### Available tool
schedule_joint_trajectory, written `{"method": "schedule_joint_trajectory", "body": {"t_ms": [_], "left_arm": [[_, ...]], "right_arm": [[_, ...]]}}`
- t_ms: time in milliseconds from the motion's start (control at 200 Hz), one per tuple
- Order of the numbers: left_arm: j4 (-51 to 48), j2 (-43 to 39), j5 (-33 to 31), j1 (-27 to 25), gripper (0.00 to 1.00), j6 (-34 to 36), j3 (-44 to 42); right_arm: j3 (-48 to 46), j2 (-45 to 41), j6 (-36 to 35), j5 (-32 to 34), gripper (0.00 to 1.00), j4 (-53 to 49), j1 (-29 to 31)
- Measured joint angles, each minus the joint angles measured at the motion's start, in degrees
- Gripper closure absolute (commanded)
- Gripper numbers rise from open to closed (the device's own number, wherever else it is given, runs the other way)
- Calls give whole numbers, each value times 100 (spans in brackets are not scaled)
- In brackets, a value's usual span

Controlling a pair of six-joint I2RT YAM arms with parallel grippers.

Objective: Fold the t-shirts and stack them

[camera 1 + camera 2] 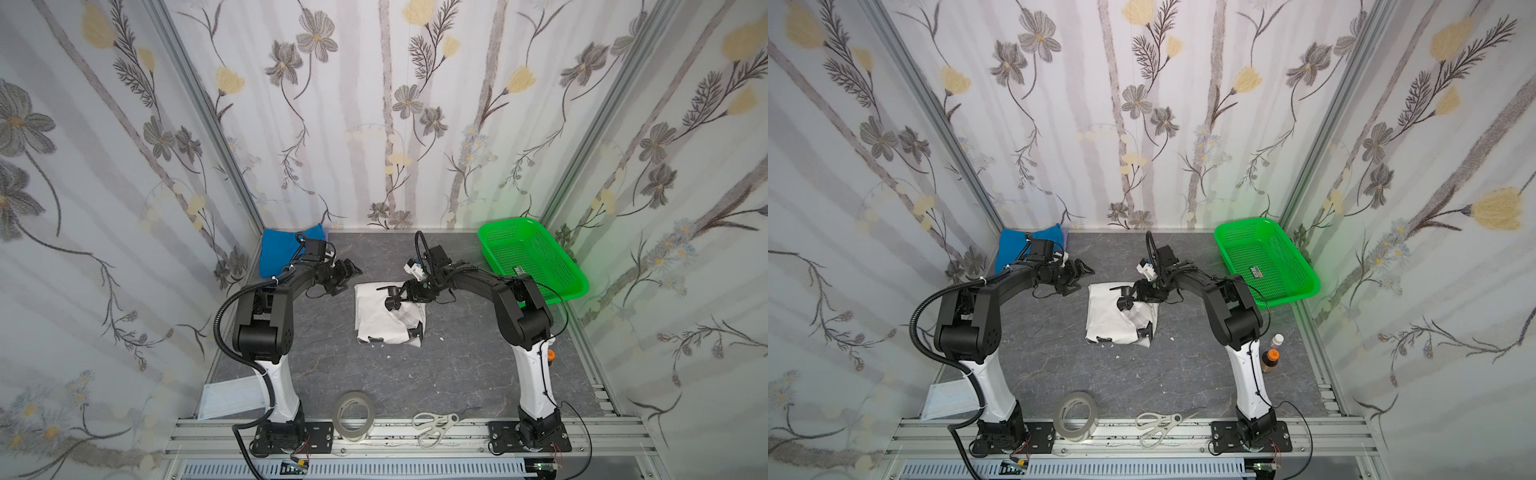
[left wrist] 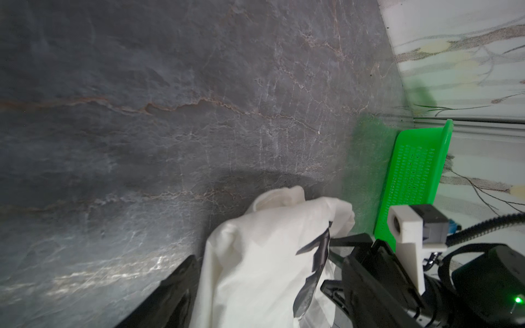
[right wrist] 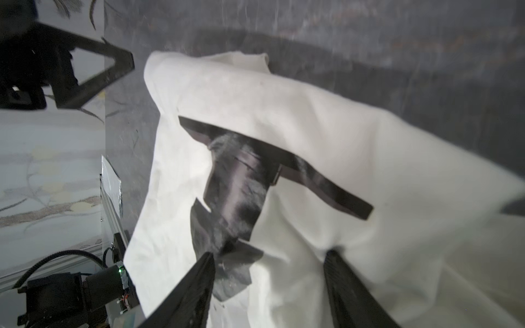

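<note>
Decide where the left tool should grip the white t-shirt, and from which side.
Probably the far left corner of the white t-shirt, from the left: that folded edge lies straight and bare, the open left tool hangs beside it, and the right tool holds the far right part.

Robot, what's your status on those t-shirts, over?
Left gripper open, beside the white t-shirt. Right gripper on it, jaws apart, cloth between; grip unclear. Blue t-shirt folded at back left, only the left arm between them.
</note>
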Motion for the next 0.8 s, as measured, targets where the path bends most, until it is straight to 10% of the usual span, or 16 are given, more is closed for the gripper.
{"method": "schedule_joint_trajectory", "body": {"t_ms": [250, 799], "left_arm": [[-192, -96, 181, -208, 19, 175, -212], [-417, 774, 345, -662, 39, 767, 811]], "right_arm": [[-1298, -1462, 389, 431, 35, 525, -264], [-1032, -793, 892, 535, 60, 984, -717]]}}
